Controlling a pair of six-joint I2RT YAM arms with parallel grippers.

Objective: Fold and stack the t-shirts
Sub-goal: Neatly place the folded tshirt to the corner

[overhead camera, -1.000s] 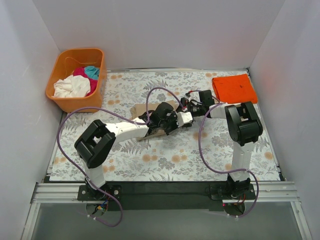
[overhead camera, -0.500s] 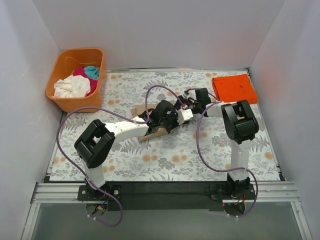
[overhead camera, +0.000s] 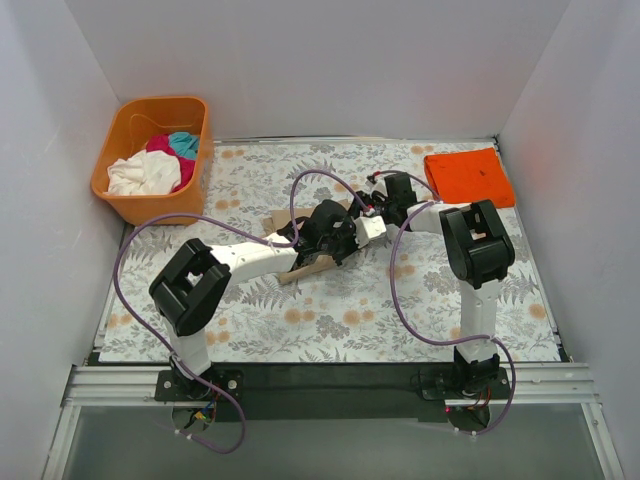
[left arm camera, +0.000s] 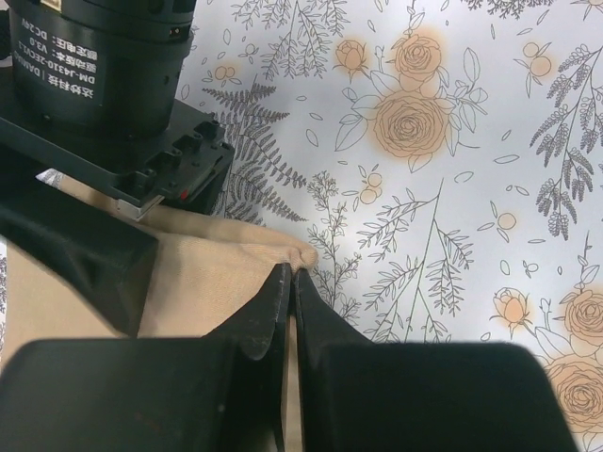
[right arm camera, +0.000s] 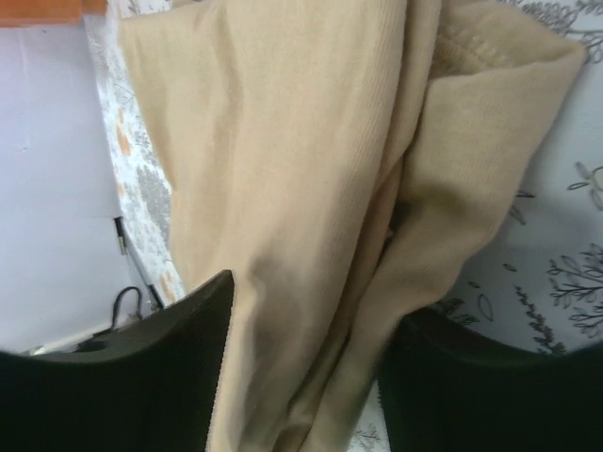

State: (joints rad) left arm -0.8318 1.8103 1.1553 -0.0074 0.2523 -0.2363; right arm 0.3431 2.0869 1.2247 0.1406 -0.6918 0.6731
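Observation:
A tan t-shirt (overhead camera: 298, 268) lies bunched at mid-table under both arms. My left gripper (overhead camera: 368, 236) is shut on a corner of that tan t-shirt (left arm camera: 236, 282), the cloth pinched at the tips of its fingers (left arm camera: 273, 301). Just behind it, my right gripper (overhead camera: 378, 208) stands open, its jaws on either side of a hanging fold of the tan t-shirt (right arm camera: 311, 188). An orange t-shirt (overhead camera: 470, 176) lies folded flat at the back right. White (overhead camera: 143, 175), magenta (overhead camera: 165, 145) and teal (overhead camera: 183, 143) t-shirts lie crumpled in the basket.
The orange plastic basket (overhead camera: 122, 190) stands at the back left, beside the flowered table cover (overhead camera: 330, 320). White walls close in the back and both sides. The right arm's black wrist housing (left arm camera: 94, 66) sits close over the left gripper.
My right gripper has moved down and slightly toward the back, and its jaws have narrowed around the tan cloth. The left gripper has kept its hold.

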